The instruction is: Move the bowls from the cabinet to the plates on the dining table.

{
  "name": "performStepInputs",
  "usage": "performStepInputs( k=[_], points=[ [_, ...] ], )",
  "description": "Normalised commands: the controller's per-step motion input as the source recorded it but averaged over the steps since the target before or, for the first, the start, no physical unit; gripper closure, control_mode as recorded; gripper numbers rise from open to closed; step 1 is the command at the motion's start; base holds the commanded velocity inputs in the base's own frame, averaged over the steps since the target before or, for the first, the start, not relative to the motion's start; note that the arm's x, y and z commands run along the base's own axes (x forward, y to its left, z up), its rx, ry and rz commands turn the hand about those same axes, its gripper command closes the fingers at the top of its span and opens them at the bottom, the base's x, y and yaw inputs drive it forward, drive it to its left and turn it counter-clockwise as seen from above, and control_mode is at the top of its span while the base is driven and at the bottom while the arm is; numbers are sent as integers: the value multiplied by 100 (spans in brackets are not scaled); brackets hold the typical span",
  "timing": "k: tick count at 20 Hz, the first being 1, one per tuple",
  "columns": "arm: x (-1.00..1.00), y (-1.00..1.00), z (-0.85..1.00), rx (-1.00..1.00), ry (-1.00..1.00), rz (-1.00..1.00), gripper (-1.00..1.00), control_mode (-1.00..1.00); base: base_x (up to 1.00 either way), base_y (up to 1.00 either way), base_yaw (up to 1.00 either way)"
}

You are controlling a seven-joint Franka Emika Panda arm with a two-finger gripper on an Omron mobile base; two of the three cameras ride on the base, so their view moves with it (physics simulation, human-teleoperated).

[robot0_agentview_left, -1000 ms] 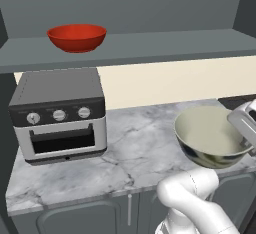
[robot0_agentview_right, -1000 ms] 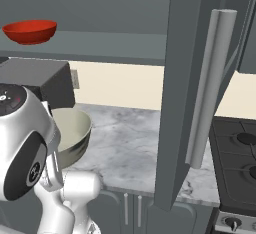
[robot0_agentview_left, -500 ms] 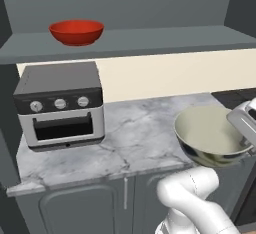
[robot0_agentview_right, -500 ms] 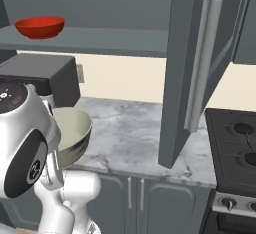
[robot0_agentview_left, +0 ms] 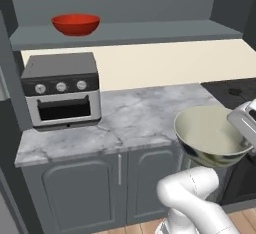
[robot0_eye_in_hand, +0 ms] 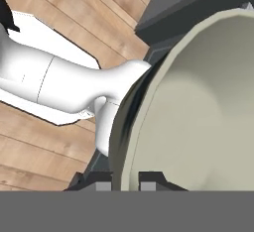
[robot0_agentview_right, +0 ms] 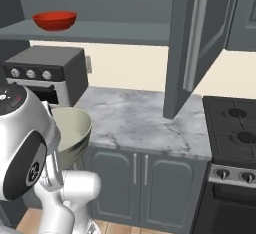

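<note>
Backing off from the cupboards, the base has carried both base cameras away, so the toaster oven (robot0_agentview_left: 61, 89) and the marble worktop (robot0_agentview_left: 135, 120) sit further off than a second ago; the cream bowl (robot0_agentview_left: 212, 137) keeps its place beside the arm. No brand, label or other writing can be read anywhere; the three knobs on the toaster oven are too small to show markings.

Two bowls are in sight. The cream bowl is clamped by its rim between the fingers (robot0_eye_in_hand: 124, 179), one dark tip on the outside of the wall and one on the inside, held shut on it. It hangs in the air in front of the worktop edge, above the lower doors, with wooden floor (robot0_eye_in_hand: 59, 146) below it. The red bowl (robot0_agentview_left: 76, 24) stands alone on the open shelf of the wall cabinet (robot0_agentview_left: 125, 30), well above and far to the left of the fingers, over the toaster oven.

One cabinet door (robot0_agentview_right: 192, 43) with a long silver handle stands swung open to the right, jutting out over the worktop. Beyond it is a black stove (robot0_agentview_right: 232, 133) with two burners showing. The marble between toaster oven and stove is bare.
</note>
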Motion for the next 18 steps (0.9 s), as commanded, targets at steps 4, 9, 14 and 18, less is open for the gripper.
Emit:
performStepInputs(
  k=[4, 9, 14, 18],
  points=[
    [0, 0, 0, 0, 0, 0, 100, 100, -53, -3, 0],
    [0, 0, 0, 0, 0, 0, 100, 100, -45, -10, -12],
    [0, 0, 0, 0, 0, 0, 100, 100, -22, -16, -27],
    [0, 0, 0, 0, 0, 0, 100, 100, -6, -12, -34]
  ],
)
